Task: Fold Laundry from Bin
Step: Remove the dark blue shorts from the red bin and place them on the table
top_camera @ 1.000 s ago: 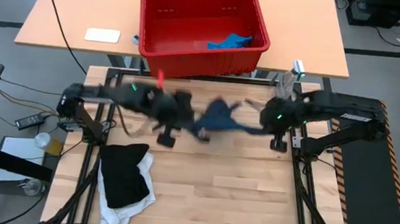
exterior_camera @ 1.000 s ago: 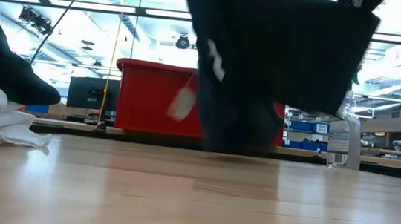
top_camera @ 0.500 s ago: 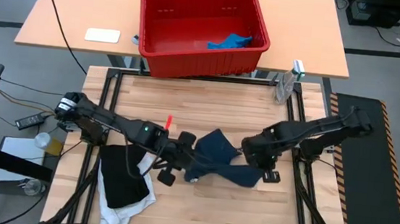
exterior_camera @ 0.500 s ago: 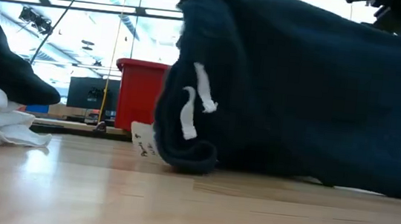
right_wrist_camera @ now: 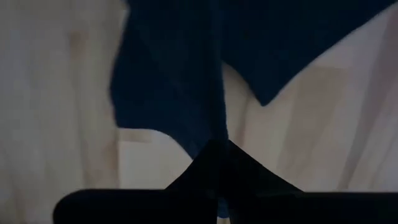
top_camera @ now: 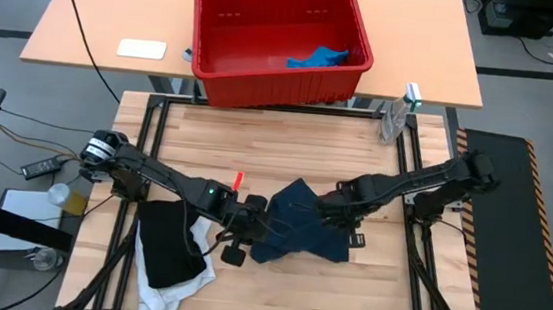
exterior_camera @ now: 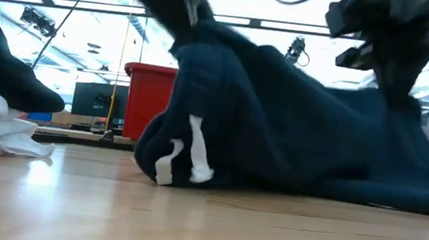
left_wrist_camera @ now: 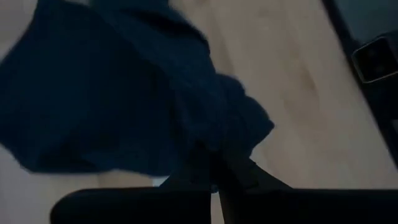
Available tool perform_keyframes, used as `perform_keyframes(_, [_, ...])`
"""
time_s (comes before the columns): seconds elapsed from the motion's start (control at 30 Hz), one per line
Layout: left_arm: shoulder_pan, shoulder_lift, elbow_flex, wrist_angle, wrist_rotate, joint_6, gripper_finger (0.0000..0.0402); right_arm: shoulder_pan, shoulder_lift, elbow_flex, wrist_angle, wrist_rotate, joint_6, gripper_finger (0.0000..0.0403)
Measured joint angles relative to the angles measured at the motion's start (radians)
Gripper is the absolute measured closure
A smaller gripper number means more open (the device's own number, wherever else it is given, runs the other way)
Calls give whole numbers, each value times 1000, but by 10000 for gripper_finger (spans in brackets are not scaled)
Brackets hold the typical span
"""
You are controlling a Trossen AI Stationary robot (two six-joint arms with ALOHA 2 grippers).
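- Navy garment [top_camera: 299,222] down on the wooden table [top_camera: 287,146], mid-table, bunched. White tag [exterior_camera: 196,146] shows at its near edge in low view.
- Left gripper [top_camera: 259,216] pinched shut on garment's left edge; left wrist view shows cloth gathered right at the fingertips.
- Right gripper [top_camera: 324,211] likewise clamped shut on the cloth, right/upper edge. Both grippers lowered, still some way above the tabletop.
- Step, as I judge: laying the navy piece out flat, pre-fold. Not spread yet, cloth humped betw. the two grips.
- Next move prob. calls for opening the left gripper right away to let go of the cloth there.
- Black garment [top_camera: 171,241] on white garment [top_camera: 169,288], stacked at table's near-left corner, just beside left arm.
- Bin [top_camera: 204,63] on the far table, well apart; blue garment [top_camera: 317,56] left inside.
- Hard to tell: which part of garment each grip has (hem? sleeve?). Fingertips buried in cloth, both wrist views dark. Garment type unclear.
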Motion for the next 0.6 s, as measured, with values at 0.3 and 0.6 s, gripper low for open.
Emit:
perform_keyframes(0.3, [21, 0, -56, 151, 8, -239, 366, -33, 65, -2, -44, -41, 24, 386])
perform_keyframes(0.6, [-44, -10, -55, -4, 9, -526, 217, -55, 62, -6, -58, -162, 127, 387])
